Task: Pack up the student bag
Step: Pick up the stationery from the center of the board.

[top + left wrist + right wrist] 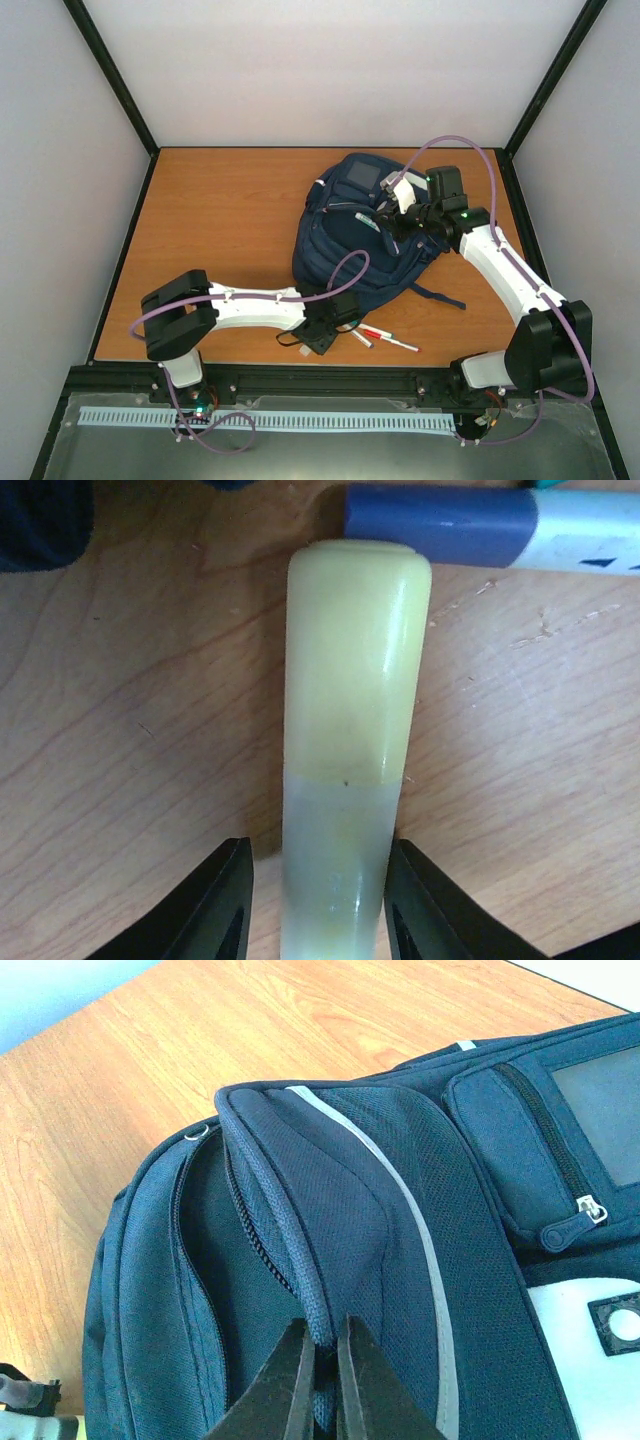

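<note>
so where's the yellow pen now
In the left wrist view the yellow pen lies on the table between the left gripper's fingers, pointing at a blue-capped marker beside the student bag.

Under me a yellow-capped highlighter (355, 680) lies flat on the wooden table (220, 230). A blue-capped marker (440, 525) lies crosswise just beyond its cap. A red-and-white pen (392, 340) rests by the near edge, right of centre.
</note>
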Controlling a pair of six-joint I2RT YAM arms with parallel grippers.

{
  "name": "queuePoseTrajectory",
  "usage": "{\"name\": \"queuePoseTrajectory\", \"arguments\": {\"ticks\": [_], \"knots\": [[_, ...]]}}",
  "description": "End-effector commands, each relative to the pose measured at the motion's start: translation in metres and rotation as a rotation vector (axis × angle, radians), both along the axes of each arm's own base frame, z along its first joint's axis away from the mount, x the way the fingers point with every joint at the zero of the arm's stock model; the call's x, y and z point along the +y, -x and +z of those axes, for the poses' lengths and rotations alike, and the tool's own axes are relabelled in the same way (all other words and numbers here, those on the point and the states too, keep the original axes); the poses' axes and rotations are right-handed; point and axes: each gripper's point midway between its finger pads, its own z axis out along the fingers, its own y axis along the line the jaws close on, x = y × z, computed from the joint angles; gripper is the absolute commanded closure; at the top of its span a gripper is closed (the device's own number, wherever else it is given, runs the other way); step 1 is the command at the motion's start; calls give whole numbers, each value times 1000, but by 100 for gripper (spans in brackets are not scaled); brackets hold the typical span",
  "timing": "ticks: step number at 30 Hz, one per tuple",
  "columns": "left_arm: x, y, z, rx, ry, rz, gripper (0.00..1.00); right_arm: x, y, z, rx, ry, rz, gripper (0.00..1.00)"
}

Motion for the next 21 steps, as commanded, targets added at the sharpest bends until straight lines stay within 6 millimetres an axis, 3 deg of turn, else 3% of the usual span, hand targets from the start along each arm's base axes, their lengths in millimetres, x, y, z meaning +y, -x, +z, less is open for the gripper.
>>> {"name": "queuePoseTrajectory", "arguments": {"ticks": [1,10,21], "knots": [[-8,1,-2,0,2,-30,61,-4,-11,7,-50,-5,-11,97],[-3,2,9,-11,-1,-47,73,-5,-11,7,-48,-10,-10,97],[-25,-2,77,-73,206,-123,78,-5,-11,6,-45,-10,-10,97]]}}
